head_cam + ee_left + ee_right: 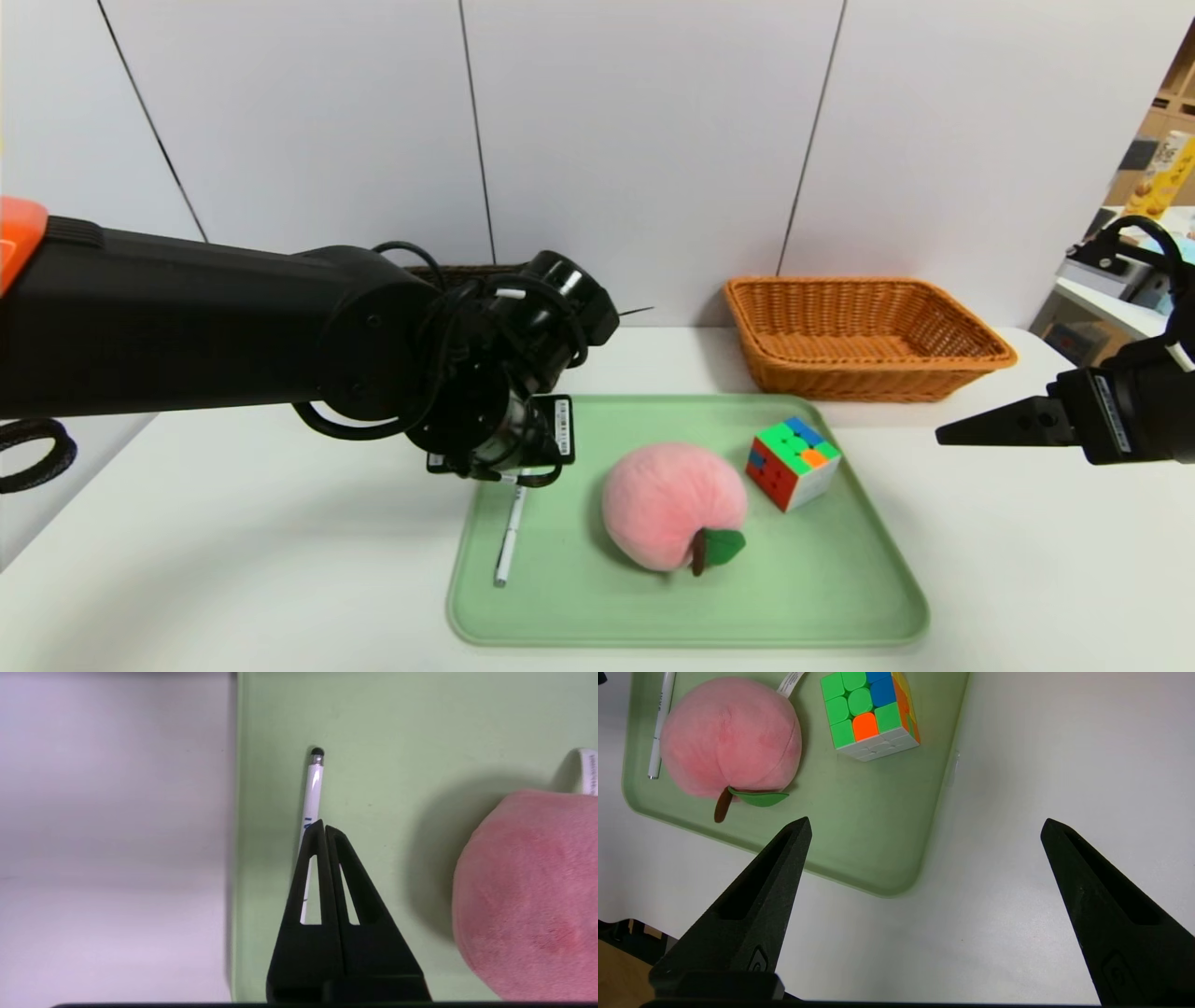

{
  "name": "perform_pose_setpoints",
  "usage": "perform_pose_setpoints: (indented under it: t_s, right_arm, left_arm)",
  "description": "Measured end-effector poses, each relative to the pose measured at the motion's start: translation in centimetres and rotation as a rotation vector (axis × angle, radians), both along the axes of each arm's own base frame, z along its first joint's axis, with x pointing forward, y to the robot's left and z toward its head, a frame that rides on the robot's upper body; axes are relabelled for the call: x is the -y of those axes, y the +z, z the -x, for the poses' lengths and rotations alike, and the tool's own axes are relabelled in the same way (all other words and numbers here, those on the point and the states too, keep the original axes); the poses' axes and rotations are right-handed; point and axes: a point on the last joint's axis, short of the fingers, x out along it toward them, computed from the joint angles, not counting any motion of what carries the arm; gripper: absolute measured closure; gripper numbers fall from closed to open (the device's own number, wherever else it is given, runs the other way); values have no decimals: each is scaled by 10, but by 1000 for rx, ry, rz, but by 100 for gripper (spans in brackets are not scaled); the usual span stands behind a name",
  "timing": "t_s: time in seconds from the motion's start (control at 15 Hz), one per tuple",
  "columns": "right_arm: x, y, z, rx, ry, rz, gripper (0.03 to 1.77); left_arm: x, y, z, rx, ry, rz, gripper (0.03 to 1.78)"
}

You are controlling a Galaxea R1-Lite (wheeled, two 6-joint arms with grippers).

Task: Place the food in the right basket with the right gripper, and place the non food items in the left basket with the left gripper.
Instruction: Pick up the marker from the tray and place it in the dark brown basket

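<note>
Left claw (323, 824) Is Shut Above the White Pen (313, 791)

The left claw is closed and has nothing in it. The pen lies on the green tray (794, 597), with the pink peach (667, 504) between it and the puzzle cube (794, 462). The right claw (927, 820) is wide open and empty, off to the right. Behind the tray is the orange basket (864, 373). The left arm (215, 327) mostly hides the dark basket (457, 274).

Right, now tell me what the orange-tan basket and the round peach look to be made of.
Basket: probably wicker, slightly glossy; interlaced strands show.
Plush peach: apparently soft fabric, matte; its surface looks fuzzy, with a seam.
</note>
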Motion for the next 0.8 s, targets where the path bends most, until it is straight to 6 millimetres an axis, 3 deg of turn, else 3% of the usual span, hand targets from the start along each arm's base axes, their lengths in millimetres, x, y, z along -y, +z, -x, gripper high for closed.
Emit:
perform_pose_setpoints:
  t_s: [0.8]
  right_arm:
    - [1,3,6,17,-3,-1,10]
  left_arm:
    - [0,-1,1,-20,-4,-8,177]
